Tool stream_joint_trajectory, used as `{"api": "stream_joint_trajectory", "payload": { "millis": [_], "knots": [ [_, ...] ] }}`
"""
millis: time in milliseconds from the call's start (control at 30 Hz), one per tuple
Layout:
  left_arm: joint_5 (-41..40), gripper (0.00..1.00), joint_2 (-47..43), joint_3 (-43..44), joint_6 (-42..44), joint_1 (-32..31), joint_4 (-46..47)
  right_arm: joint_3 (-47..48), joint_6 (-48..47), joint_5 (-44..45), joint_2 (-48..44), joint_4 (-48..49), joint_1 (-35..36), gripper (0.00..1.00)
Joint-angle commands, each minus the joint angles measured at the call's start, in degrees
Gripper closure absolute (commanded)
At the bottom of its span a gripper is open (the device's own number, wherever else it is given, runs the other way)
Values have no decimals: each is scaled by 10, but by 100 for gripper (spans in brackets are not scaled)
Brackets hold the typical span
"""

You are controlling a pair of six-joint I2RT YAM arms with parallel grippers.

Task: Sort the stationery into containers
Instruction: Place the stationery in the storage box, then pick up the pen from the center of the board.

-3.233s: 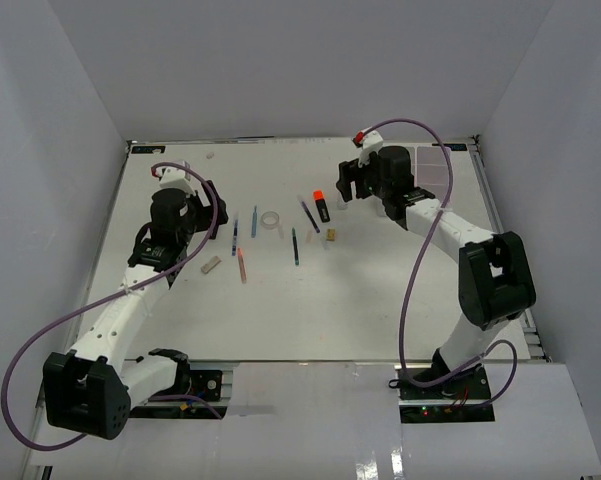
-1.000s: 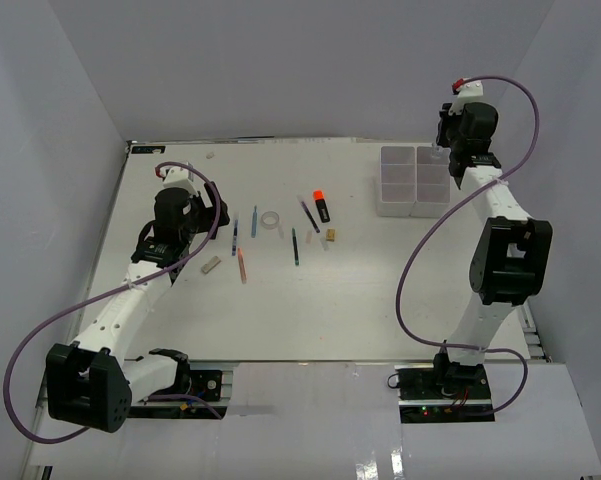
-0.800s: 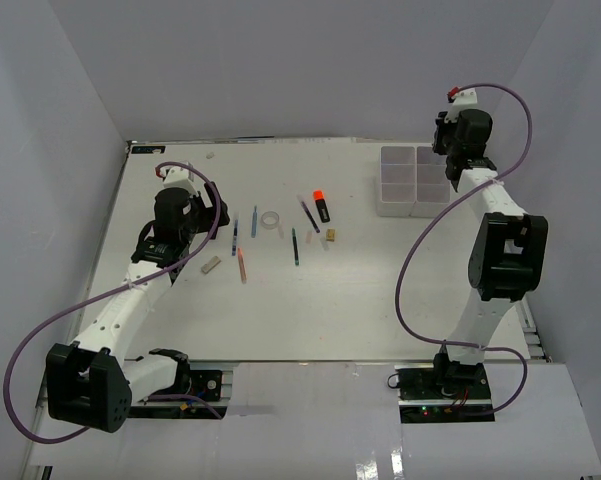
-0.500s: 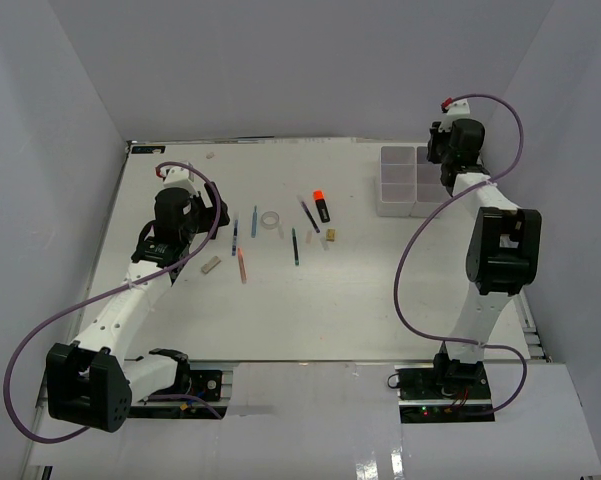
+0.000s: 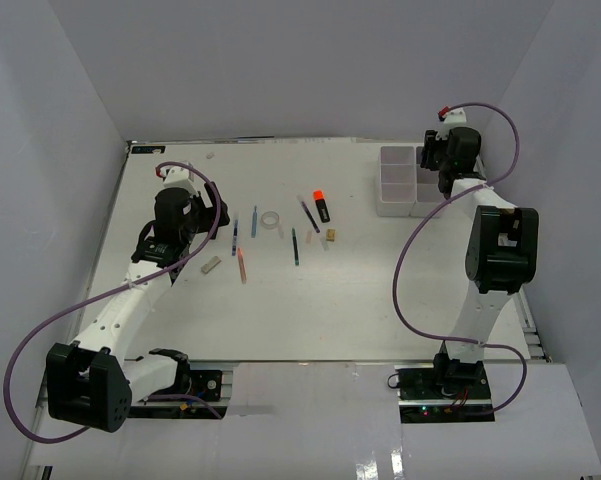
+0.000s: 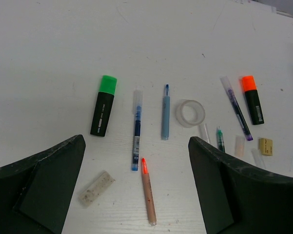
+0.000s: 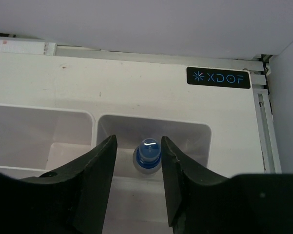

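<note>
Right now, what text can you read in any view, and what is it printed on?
"XDOF", after a star-like sign: black label at the far edge of the table.
Print on the green-capped marker: too blurred to read.
Marks on the white strip by the back wall: too small to read.

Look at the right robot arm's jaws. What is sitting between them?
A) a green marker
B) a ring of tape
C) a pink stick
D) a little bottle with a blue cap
D: the right wrist view shows the blue-capped bottle between the jaws of the right gripper, at a compartment of the white box.
</note>
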Motion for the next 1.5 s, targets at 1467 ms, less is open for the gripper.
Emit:
{"api": "stream_joint_trajectory", "payload": {
  "millis": [1467],
  "knots": [
    [24,2,16,13,-20,-1,-21,317,33,70,168,-514,387,42]
  ]
}}
